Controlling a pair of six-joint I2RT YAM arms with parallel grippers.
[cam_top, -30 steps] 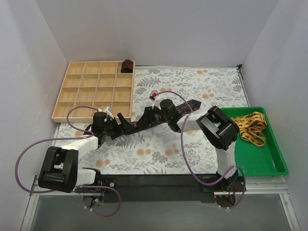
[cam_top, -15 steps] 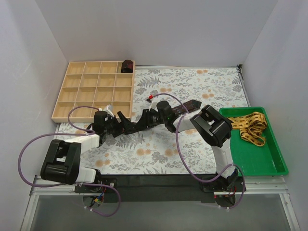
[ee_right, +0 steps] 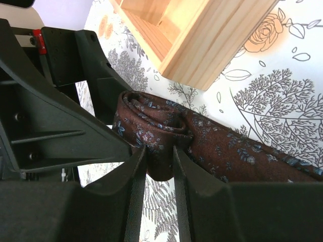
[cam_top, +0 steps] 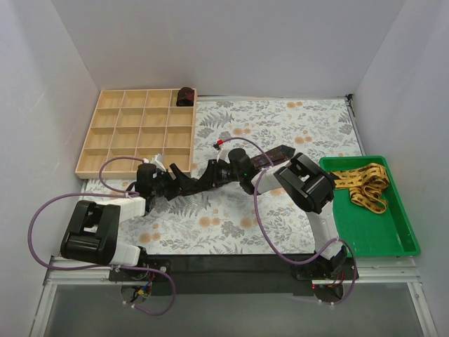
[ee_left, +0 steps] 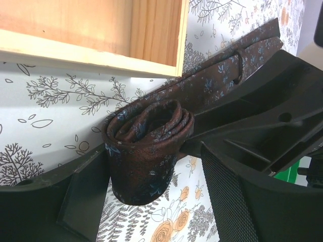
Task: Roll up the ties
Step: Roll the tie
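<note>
Maroon tie (ee_left: 146, 151) roll: low right claw (ee_right: 159, 161) pinching, left claw (ee_left: 151, 166) straddling.

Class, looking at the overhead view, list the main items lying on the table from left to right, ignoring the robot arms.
Wooden compartment tray → dark patterned tie → green tray.

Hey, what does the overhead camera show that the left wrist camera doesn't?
Only the overhead view: the yellow tie at the right, and a rolled bundle in the far right corner compartment of the wooden organizer.
Only the left wrist view: the dark tie up close, with the coiled layers and blue flecks of its rolled end, which sits between the fingers of the left hand.
Both: the dark tie, the wooden organizer, the floral cloth and the green tray, which is probably the green sliver in the wrist view.
</note>
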